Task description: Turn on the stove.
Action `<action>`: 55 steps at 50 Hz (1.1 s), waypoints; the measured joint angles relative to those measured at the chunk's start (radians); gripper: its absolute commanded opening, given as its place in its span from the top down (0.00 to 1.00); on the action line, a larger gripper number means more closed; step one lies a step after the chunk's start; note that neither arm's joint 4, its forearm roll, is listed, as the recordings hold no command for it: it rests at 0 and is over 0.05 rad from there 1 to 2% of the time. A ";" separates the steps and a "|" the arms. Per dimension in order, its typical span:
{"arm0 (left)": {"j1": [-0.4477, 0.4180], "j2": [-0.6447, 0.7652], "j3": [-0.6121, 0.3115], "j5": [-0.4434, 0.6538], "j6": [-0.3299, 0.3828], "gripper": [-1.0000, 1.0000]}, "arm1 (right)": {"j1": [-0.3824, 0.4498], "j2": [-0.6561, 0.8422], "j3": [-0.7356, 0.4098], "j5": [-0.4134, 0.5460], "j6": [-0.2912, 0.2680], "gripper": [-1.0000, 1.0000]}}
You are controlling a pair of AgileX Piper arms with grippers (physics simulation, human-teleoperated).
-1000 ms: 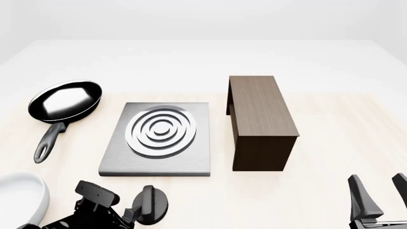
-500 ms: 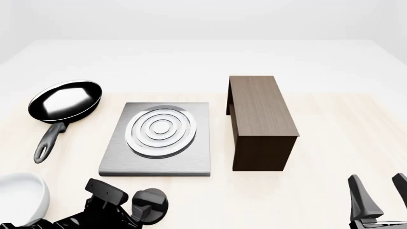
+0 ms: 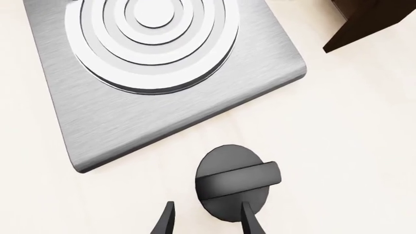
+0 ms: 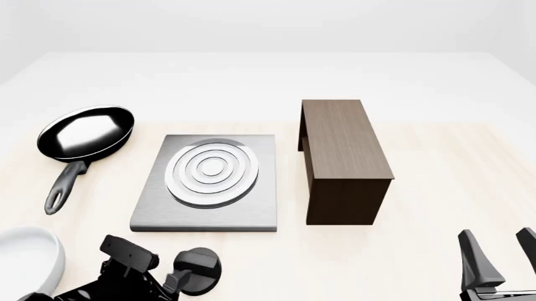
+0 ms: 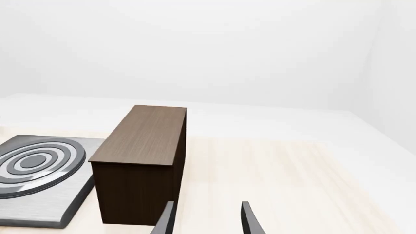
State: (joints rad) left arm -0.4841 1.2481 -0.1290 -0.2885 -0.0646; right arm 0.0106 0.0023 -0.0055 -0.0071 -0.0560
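Note:
The stove [image 4: 205,210] is a flat grey slab with silver burner rings [image 4: 212,170] at the table's middle left. It also shows in the left wrist view [image 3: 247,83] and the right wrist view [image 5: 46,204]. Its black round knob [image 4: 199,271] lies on the table just in front of the slab. In the left wrist view its raised ridge [image 3: 238,179] sits slanted across the knob [image 3: 224,163]. My left gripper [image 4: 170,280] [image 3: 206,224] is open beside the knob. One fingertip [image 3: 249,219] overlaps the knob's near edge; the ridge is not between the fingers. My right gripper [image 4: 496,235] [image 5: 208,204] is open and empty at the front right.
A black frying pan [image 4: 86,132] lies left of the stove. A dark brown wooden box [image 4: 343,160] [image 5: 140,161] [image 3: 370,19] stands right of it. A white bowl [image 4: 25,257] sits at the front left corner, beside my left arm.
My left wrist swung to the right and back to the left at the knob. The knob's ridge stands at a different angle than a second ago. The right arm has not moved.

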 measured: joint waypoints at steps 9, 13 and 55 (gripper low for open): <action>0.046 -0.181 -0.008 0.159 0.039 0.00 | 0.000 0.000 0.000 0.000 0.000 0.00; 0.075 -0.284 -0.034 0.265 0.054 0.00 | 0.000 0.000 0.000 0.000 0.000 0.00; 0.384 -0.680 -0.420 0.746 0.122 0.00 | 0.001 0.000 0.000 0.000 -0.001 0.00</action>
State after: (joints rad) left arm -0.0999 0.5682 -0.5486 0.4572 0.0574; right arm 0.0117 0.0023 -0.0055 -0.0073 -0.0567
